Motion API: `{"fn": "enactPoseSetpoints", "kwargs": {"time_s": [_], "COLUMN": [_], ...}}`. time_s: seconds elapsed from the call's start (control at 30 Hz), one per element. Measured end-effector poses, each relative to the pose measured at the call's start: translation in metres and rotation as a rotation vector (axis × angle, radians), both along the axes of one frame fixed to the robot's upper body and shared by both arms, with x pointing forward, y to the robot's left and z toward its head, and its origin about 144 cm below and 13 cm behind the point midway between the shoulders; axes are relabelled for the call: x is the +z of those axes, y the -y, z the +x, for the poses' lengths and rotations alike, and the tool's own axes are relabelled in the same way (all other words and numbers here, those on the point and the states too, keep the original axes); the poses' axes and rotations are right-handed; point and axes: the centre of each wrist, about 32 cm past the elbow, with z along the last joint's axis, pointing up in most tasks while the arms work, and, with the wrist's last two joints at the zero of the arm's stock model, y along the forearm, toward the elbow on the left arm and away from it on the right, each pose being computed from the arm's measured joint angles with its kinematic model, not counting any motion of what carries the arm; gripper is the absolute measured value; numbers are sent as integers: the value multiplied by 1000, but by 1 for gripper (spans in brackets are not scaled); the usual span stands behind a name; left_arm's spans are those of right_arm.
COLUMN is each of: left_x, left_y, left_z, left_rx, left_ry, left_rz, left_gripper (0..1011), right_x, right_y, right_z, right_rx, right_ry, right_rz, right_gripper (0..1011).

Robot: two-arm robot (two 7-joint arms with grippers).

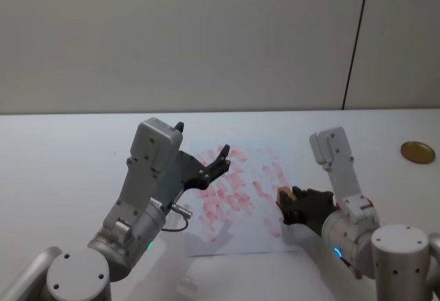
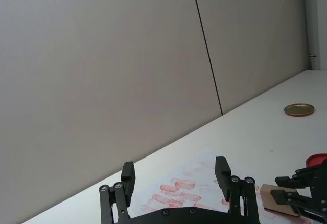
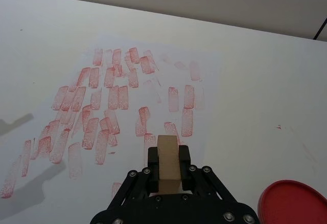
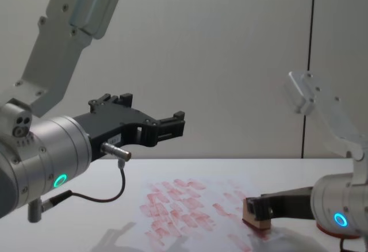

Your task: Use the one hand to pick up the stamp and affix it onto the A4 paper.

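1. I am gripping the stamp [image 3: 167,166] in the right gripper [image 3: 167,155], jaws clenched on its long sides. It is sitting near the A4 paper's [image 3: 204,75] right edge, apparently touching.
2. I am judging it light, rigid wood, best held by those flanks.
3. Its inked face is pointing down, its long axis running parallel to nearby marks.
4. The left gripper [image 2: 174,175] is hovering above the sheet, jaws spread.

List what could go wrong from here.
The stamp, held by the right gripper, sits near the right edge of the A4 paper; the print may land partly on the table.
Red marks crowd the sheet; overlap is likely.
The left gripper hovers open above, so nothing pins the sheet.
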Motion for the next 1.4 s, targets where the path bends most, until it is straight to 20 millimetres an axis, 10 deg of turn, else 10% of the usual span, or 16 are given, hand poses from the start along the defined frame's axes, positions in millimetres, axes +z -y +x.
{"fn": "enactPoseSetpoints", "kwargs": {"time_s": [1.4], "left_x": [0], "left_y": [0], "left_z": [0], "left_rx": [0], "left_ry": [0], "left_rz": [0], "left_gripper": [993], "right_x": [-5], "right_y": [1], "right_z": [3], "right_rx": [-37], "right_ry": [0], "right_rz": [6], "right_gripper": [223]}}
